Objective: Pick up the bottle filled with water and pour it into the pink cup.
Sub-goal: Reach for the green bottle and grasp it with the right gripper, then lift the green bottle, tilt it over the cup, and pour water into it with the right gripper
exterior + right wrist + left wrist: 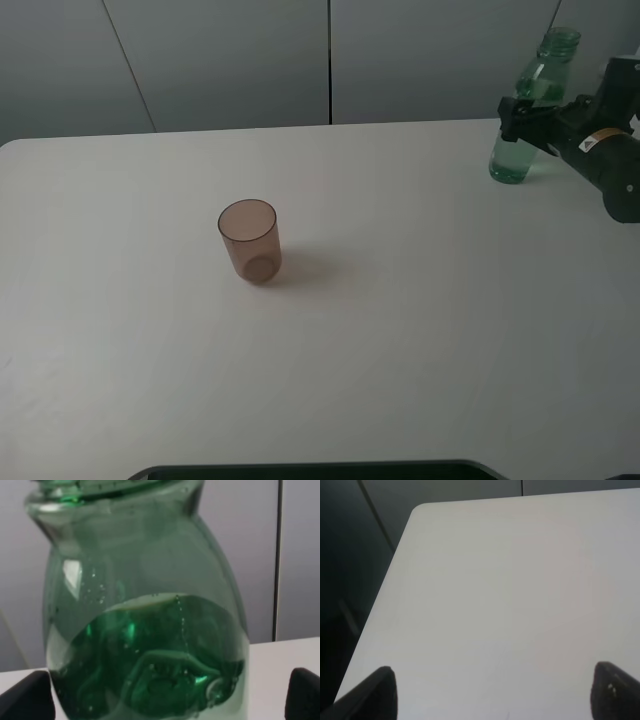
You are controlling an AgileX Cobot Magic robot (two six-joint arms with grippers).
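High view: extended in from the right, with the right gripper [514, 118] level with a tall green-tinted see-through plastic bottle [510, 158] at the far right of the white table [420, 340], well apart from the small brownish-pink see-through plastic cup [249, 240], upright mid-table. Left wrist: held the left gripper [495, 692] spread wide above bare tabletop. Right wrist: straddled the partly water-filled bottle, jaws wide.
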